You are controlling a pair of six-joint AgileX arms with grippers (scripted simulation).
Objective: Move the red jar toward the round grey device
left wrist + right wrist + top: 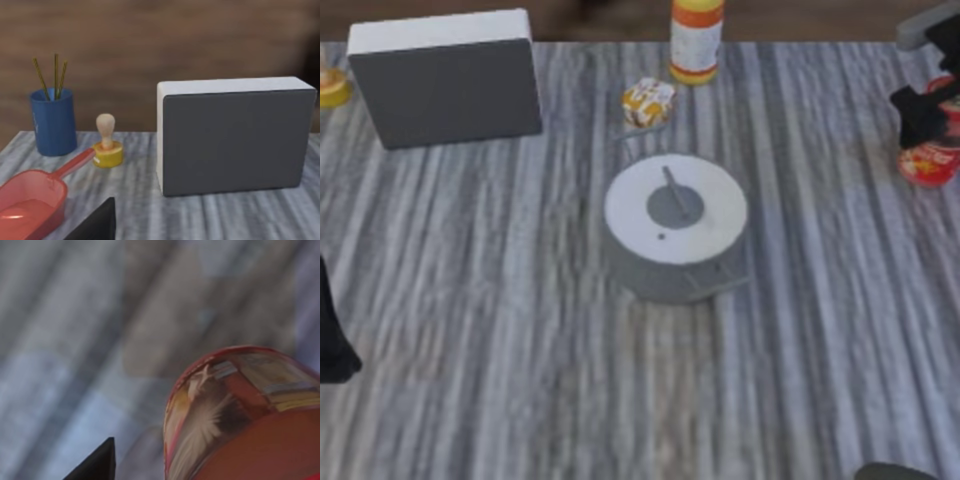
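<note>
Roughly, progress: barely begun, I'd judge; the red jar [930, 160] sits at the far right edge of the table [520, 330], well apart from the round grey device [677, 226] near the middle.
Done: the right gripper [925, 112] is at the jar, right over it in the top view.
Jaws, right: I cannot tell whether they pinch the jar or stand spread; the right wrist view shows only one dark fingertip [97, 462] beside the jar's label [240, 415], very close.
Lifted or not: cannot tell; the jar looks to rest on the table.
Left to do: secure the hold if not yet made, then carry or slide the jar leftward and set it just beside the device.
Left arm: parked at the table's left edge, its gripper [335, 345] idle; jaws not readable.
Path: I'd say nothing stands between jar and device.
Count, red jars: one.
Count, round grey devices: one, with white ring top and thin lever.
Count, grey rectangular boxes [235, 137]: one, rear left.
Count, orange-capped bottles [696, 40]: one, rear centre.
Count, small orange-and-white packets [648, 101]: one, between bottle and device.
Count, yellow stamps with wooden knob [107, 147]: one.
Count, blue cups [52, 121]: one, holding three thin sticks.
Count, red scoops [35, 197]: one.
</note>
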